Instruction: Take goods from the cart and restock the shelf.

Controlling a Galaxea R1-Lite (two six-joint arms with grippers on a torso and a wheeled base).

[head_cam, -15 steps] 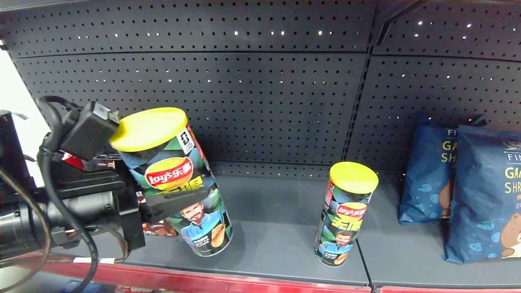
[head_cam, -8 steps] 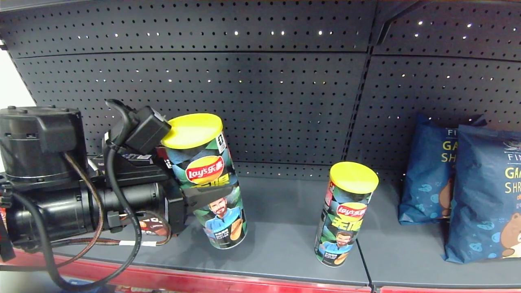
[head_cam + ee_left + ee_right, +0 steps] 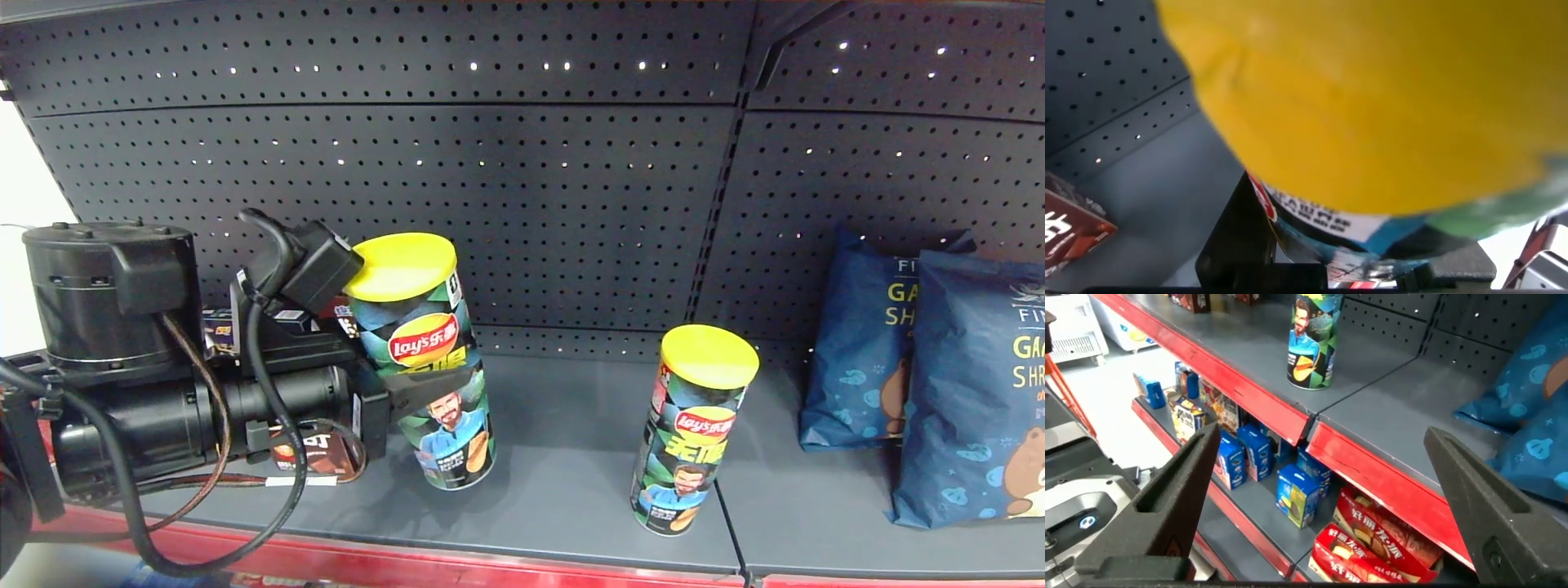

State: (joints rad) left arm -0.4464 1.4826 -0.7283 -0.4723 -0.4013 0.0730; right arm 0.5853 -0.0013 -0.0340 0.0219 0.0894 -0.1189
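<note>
My left gripper (image 3: 418, 374) is shut on a chips can (image 3: 429, 343) with a yellow lid (image 3: 400, 265), leaning slightly left over the grey shelf (image 3: 563, 482). I cannot tell whether the can's base touches the shelf. In the left wrist view the yellow lid (image 3: 1372, 90) looms close, with the can's body (image 3: 1323, 224) below it between the jaws. A second, matching can (image 3: 692, 429) stands upright to the right, apart from the held one. In the right wrist view my right gripper (image 3: 1331, 514) hangs open in front of the shelf, with that can (image 3: 1313, 339) beyond it.
Blue snack bags (image 3: 939, 367) stand at the shelf's right end. A brown packet (image 3: 314, 453) and small boxes (image 3: 216, 331) lie behind my left arm. A pegboard wall (image 3: 490, 204) backs the shelf, whose front edge (image 3: 408, 563) is red. The lower shelves hold blue boxes (image 3: 1249, 457) and red packs (image 3: 1372, 539).
My left arm has moved right and deeper over the shelf with the can. The can has come lower and stands more upright. The second can has not moved.
</note>
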